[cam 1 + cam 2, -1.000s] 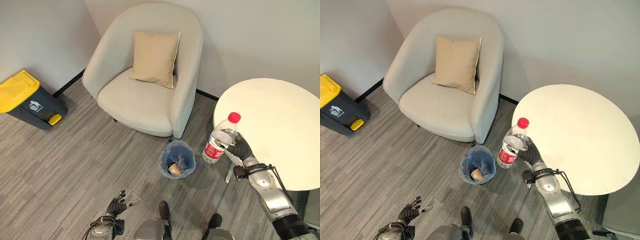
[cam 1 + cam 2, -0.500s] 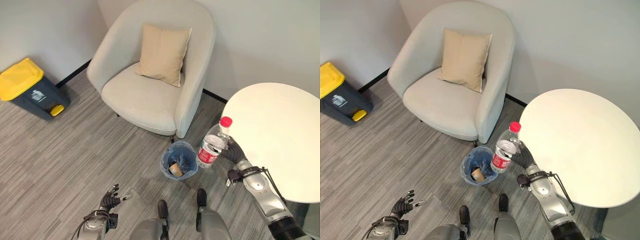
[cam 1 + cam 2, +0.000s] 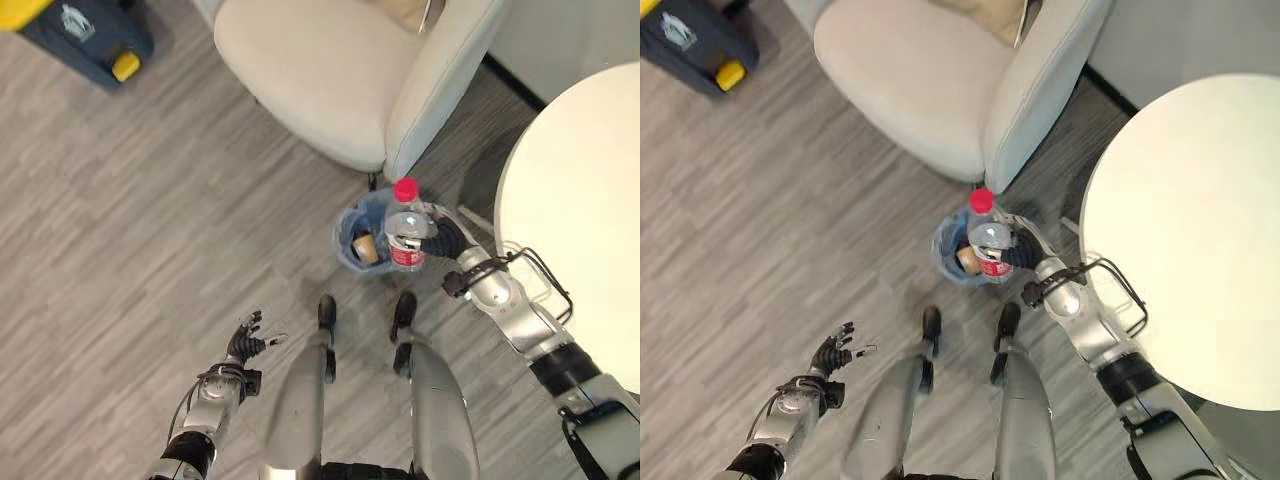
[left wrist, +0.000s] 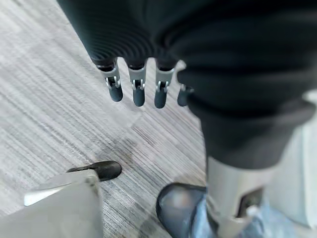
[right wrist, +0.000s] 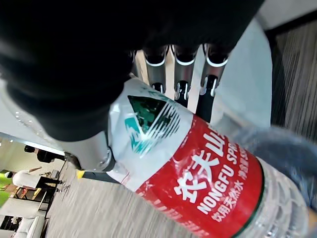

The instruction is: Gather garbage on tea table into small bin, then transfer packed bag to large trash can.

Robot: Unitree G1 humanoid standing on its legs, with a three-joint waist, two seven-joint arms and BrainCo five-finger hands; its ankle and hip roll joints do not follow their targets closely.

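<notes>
Right hand around bottle, apparently upright

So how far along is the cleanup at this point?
The tea table looks bare, and a paper cup already lies in the small bin. The right hand holds the plastic bottle upright over the bin, not yet dropped. The left hand hangs open. Carrying the bag to the large trash can remains.

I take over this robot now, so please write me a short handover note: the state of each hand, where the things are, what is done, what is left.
Right hand: shut on the water bottle, held upright over the small bin.
Left hand: open, idle, low over the floor.
Done: a paper cup lies in the small bin; the tea table has no garbage on the part in view.
Left: drop the bottle in, then carry the bag to the large trash can.
</notes>
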